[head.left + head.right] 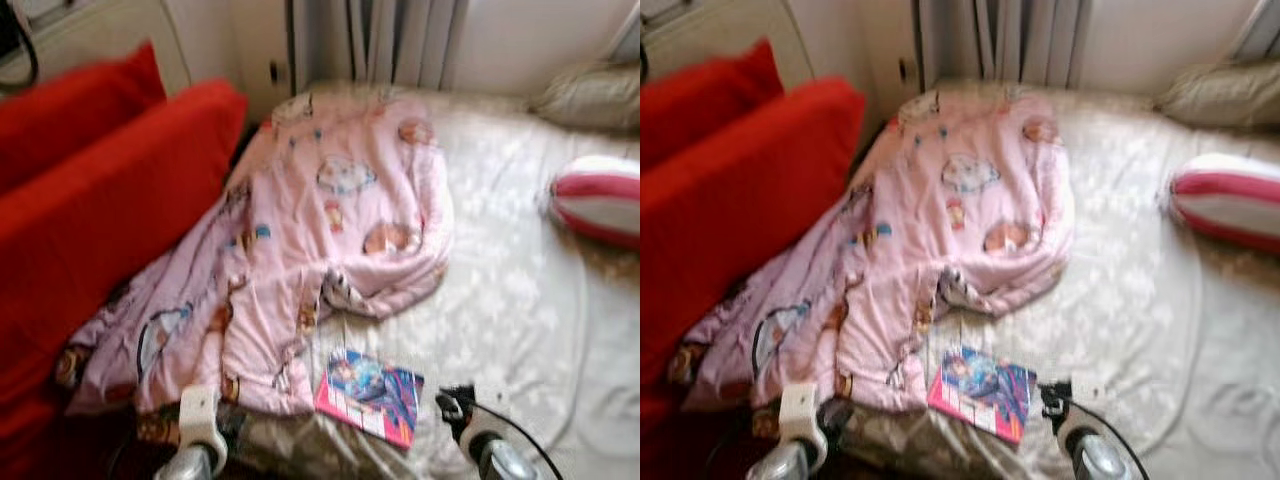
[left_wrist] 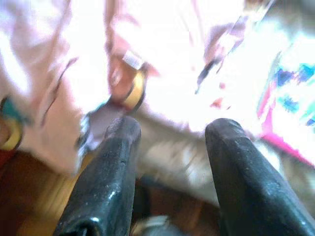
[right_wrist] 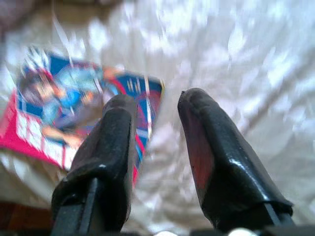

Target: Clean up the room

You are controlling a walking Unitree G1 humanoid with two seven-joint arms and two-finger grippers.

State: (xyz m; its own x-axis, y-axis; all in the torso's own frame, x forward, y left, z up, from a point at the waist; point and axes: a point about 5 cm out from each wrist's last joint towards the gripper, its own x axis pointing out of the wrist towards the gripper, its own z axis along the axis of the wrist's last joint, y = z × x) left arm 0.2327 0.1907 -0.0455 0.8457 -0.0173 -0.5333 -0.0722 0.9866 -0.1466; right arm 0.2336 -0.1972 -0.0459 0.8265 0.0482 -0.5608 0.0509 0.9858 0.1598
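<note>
So the bed [image 1: 500, 300] takes up most of the scene, covered with a cream sheet that has a faint pale pattern. On the robot's left a red couch [image 1: 90, 210] sits right up against it, with a big red cushion on top. Sprawled over the left half of the bed is a pink blanket [image 1: 320, 230] with little cartoon prints, all rumpled; its lower left corner hangs off the edge toward the couch and the floor. Over at the far right there's a pink and white striped pillow [image 1: 600, 198], and behind that a beige pillow [image 1: 590, 95] tucked in the back corner by the wall. Curtains [image 1: 400, 40] hang at the head of the bed.

Near the front edge of the bed, just beside the blanket's hem, lies a colourful magazine [image 1: 370, 395], blue and pink cover, flat on the sheet.

Both arms are at the front. The left pincer [image 2: 170, 130] hovers over the blanket's edge where it drops off the bed, fingers spread, nothing between them. The right pincer [image 3: 152, 105] is also spread wide and empty, hanging above the sheet at the magazine's right corner, one finger overlapping the cover in the wrist view. Everything's a bit blurry.
</note>
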